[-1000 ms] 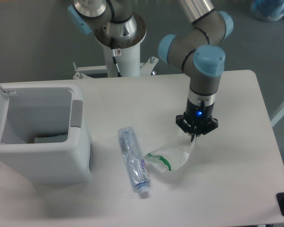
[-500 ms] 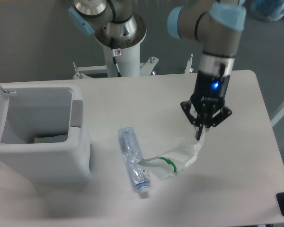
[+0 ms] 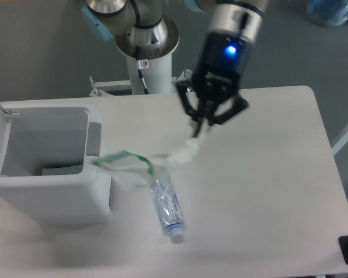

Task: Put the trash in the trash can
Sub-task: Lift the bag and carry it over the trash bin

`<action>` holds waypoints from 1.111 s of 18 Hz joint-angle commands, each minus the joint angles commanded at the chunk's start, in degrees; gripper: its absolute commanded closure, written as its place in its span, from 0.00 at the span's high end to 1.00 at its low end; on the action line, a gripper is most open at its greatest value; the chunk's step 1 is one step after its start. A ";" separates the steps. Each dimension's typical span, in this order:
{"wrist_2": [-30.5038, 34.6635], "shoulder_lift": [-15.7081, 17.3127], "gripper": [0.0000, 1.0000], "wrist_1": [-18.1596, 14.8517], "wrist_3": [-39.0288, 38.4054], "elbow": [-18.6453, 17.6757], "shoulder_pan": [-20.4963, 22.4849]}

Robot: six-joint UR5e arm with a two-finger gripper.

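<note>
Above the table, plastic bag [image 3: 153, 162]: clear and wrinkly, blurred, hanging in a long trail from the gripper down toward the bin; its green-and-white band lies near the bin's right rim.
Gripper [image 3: 200, 128]: two fingers pinched together on the bag's upper end, a blue light glowing on the wrist above.
Bottle [image 3: 167, 208]: slim, clear, with a bluish-purple label, lying flat on the table just right of the bin, cap end toward the near edge; the bag's trailing part overlaps its upper end in this view.
Trash can [image 3: 52, 200]: white and boxy, at the table's left, with a grey patch on its right rim; the white lid stands open at the far left.
Table [image 3: 278, 202]: white, rounded corners.
</note>
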 joint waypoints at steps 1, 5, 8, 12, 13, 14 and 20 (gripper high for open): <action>0.09 0.97 0.00 0.00 0.08 -1.23 -1.40; 0.18 4.05 0.00 0.26 0.43 -5.72 -2.99; 0.53 4.05 0.00 0.44 0.43 -6.86 -6.07; 6.23 3.97 0.00 0.44 3.05 -8.53 -9.41; 6.68 3.97 0.00 0.44 5.15 -9.32 -10.29; 6.94 3.97 0.00 0.53 6.83 -10.11 -10.47; 9.22 3.09 0.00 0.35 15.35 -10.91 -14.15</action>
